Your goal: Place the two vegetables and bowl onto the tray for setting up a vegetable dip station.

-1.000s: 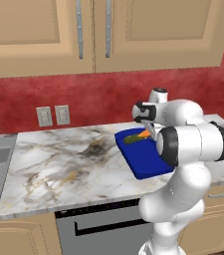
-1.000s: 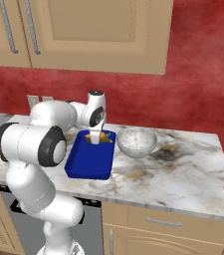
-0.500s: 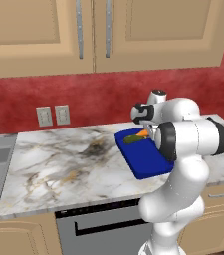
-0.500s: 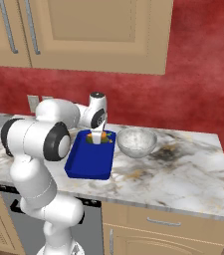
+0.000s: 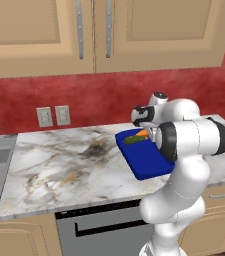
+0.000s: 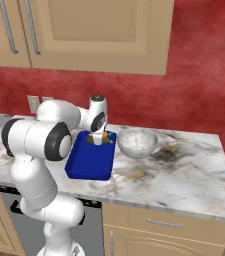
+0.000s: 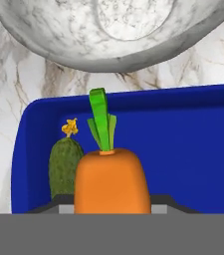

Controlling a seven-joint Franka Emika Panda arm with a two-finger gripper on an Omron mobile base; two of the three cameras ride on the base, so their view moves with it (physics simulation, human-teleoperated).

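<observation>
Carrot held over the far end of the blue tray, cucumber already lying inside, bowl on the counter.

The end effector (image 6: 99,139) hangs over the far end of the dark blue tray (image 6: 91,162) and pinches the orange carrot (image 7: 111,179) between its fingers, the carrot's green tip pointing away from the hand. Just beside the carrot, the dark-green cucumber (image 7: 65,168) lies on the tray floor near the rim, a small yellow bit at its far end. From the left base view the cucumber (image 5: 133,140) and the carrot (image 5: 142,133) sit close together at the tray's back edge. The bowl (image 6: 137,142) stands on the marble counter (image 6: 184,172) just beside the tray, outside its rim.
</observation>
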